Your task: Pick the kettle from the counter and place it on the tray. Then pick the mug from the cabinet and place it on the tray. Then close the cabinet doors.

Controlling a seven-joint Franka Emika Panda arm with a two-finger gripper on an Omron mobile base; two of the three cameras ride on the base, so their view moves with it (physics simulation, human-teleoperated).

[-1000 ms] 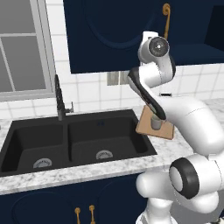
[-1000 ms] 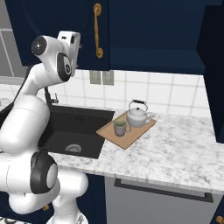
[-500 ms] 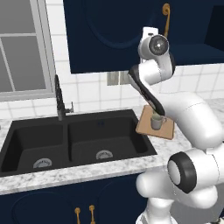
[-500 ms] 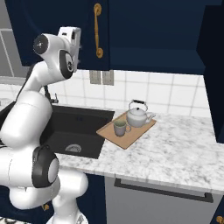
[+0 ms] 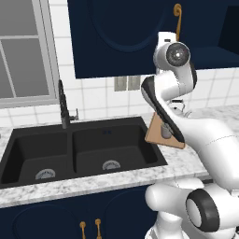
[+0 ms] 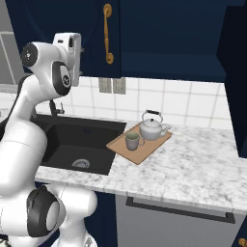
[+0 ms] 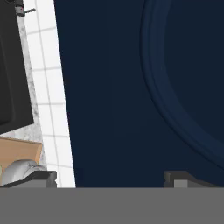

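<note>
- The white robot arm (image 6: pixel 34 144) rises in the foreground of the right base view, its hand lifted high against the navy-blue cabinet door (image 6: pixel 62 34) above the sink.
- In the hand view the two dark fingers (image 7: pixel 41 177) stand wide apart at the bottom edge, nothing between them; the door's (image 7: pixel 131 87) oval moulding lies right in front of them.
- The gripper (image 7: pixel 109 179) is spread and holds nothing.
- The black double sink (image 5: pixel 74 151) is sunk into the speckled marble worktop (image 6: pixel 193 169); a dark tap (image 5: pixel 63 105) stands behind its divider. A round drain sits in each basin, and nothing else can be made out in them.
- Just beside the sink's right edge lies the light-brown wooden tray (image 6: pixel 140 152), set at an angle on the worktop.
- On the tray stands the pale mug (image 6: pixel 131 141), upright, near the front.
- Behind it on the same tray sits the silver-grey kettle (image 6: pixel 152 128), handle arched up, spout toward the right; mug and kettle are close together, and whether they touch cannot be told.
- On the door hangs a long curved brass handle (image 6: pixel 107 34).
- White tiles and a double wall switch (image 6: pixel 112 85) run behind the worktop.
</note>
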